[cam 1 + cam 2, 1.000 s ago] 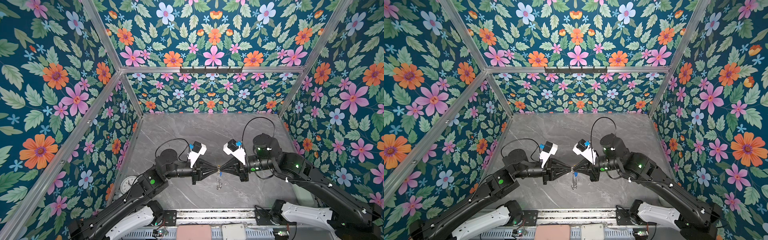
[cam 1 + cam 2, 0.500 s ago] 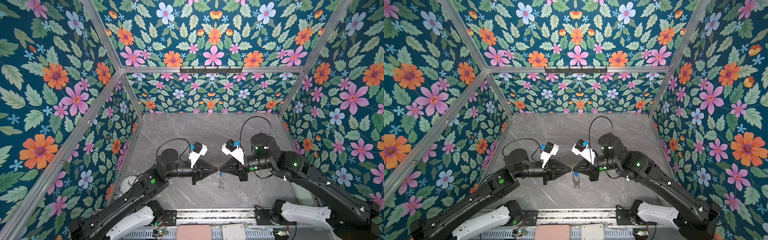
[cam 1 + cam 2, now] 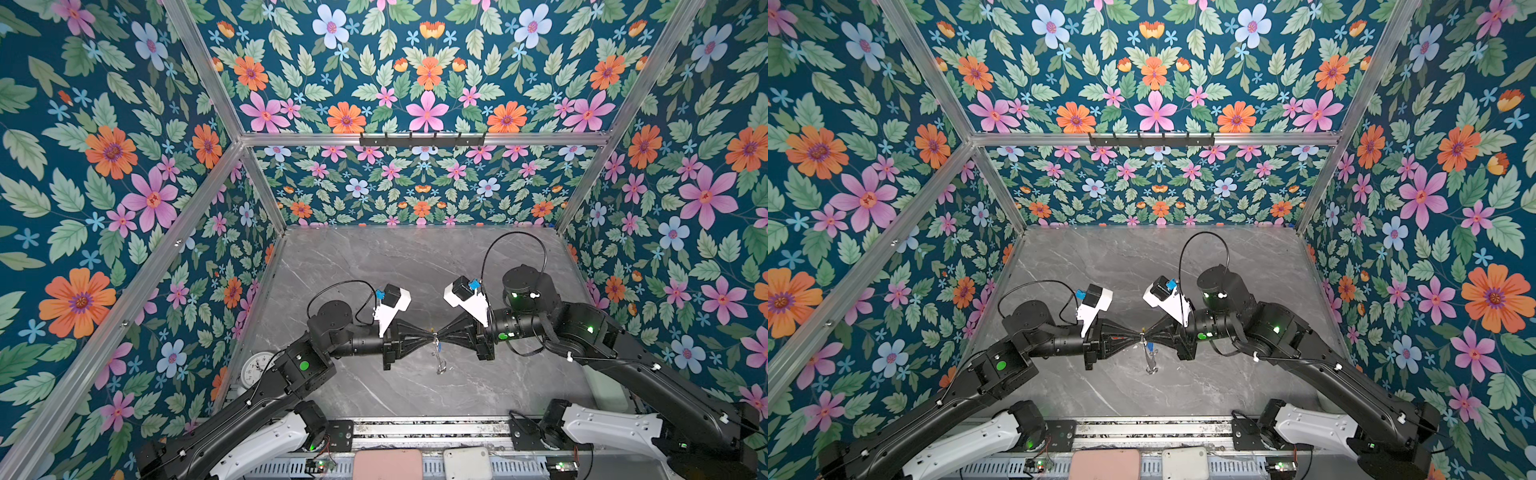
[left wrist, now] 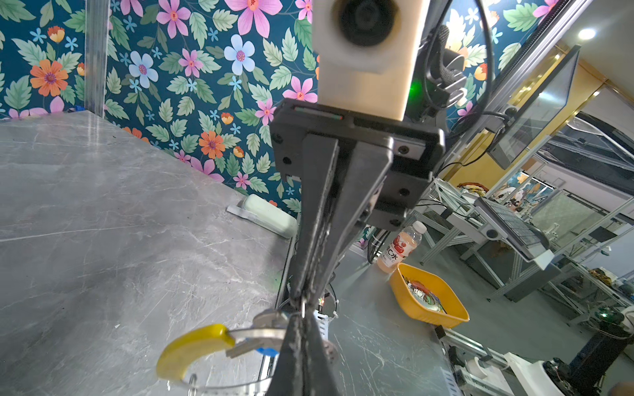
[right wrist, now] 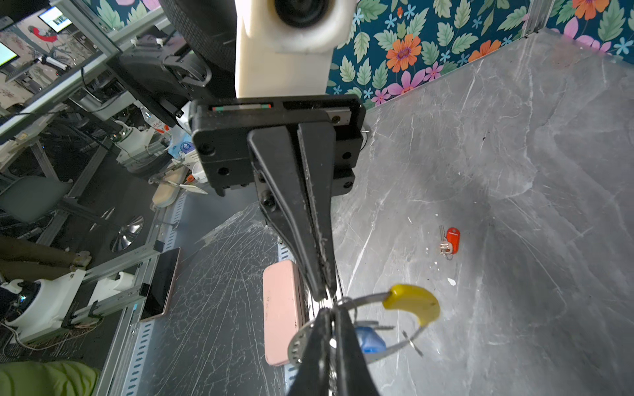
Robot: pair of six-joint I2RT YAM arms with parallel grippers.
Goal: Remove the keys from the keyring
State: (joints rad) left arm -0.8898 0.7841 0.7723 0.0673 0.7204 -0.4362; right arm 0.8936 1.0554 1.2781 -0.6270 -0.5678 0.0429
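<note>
We look down on a grey marbled bench boxed on three sides by walls of teal flowered wallpaper. The walls are framed in aluminium rails, and a black hook rail runs along the back at 12 o'clock. A white clock lies at the bench's 8 o'clock edge.

We count two arms, two grippers, one keyring and several keys. In both top views the left gripper reaches in from 9 o'clock and the right gripper from 3 o'clock. Their tips meet nose to nose over the near half of the bench.

The keyring hangs from that meeting point, toward 6 o'clock. Its single yellow segment is plain in the wrist views. The left gripper is clenched on the ring's grey band. The right gripper's jaws show only a narrow slit beside the ring, and we cannot tell whether they pinch anything.

The blue key hangs on the ring just beside the right gripper's tips. The red key lies flat on the bench, well apart from the ring and both grippers.
</note>
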